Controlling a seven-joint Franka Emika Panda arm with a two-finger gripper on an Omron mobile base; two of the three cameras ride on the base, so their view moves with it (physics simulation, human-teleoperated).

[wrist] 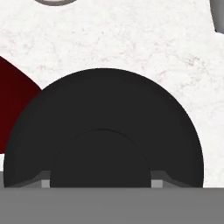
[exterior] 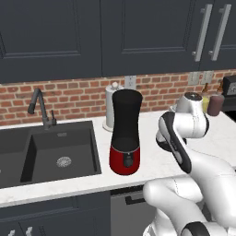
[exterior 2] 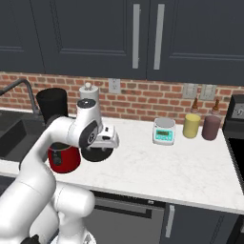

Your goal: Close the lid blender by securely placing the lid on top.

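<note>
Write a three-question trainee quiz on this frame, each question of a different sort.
1. True or false: the lid already sits on the blender.
2. Which is the hand shut on: A the lid's knob, B the paper-towel roll, C the kitchen scale?
3. Fill in: the two bottles by the brick wall are yellow and ____.

Key: 1 false; the jar top is open and the lid is beside the red base. 2 A. 3 maroon.

lid (exterior 2: 97, 153) right of blender (exterior: 125, 132)
</note>
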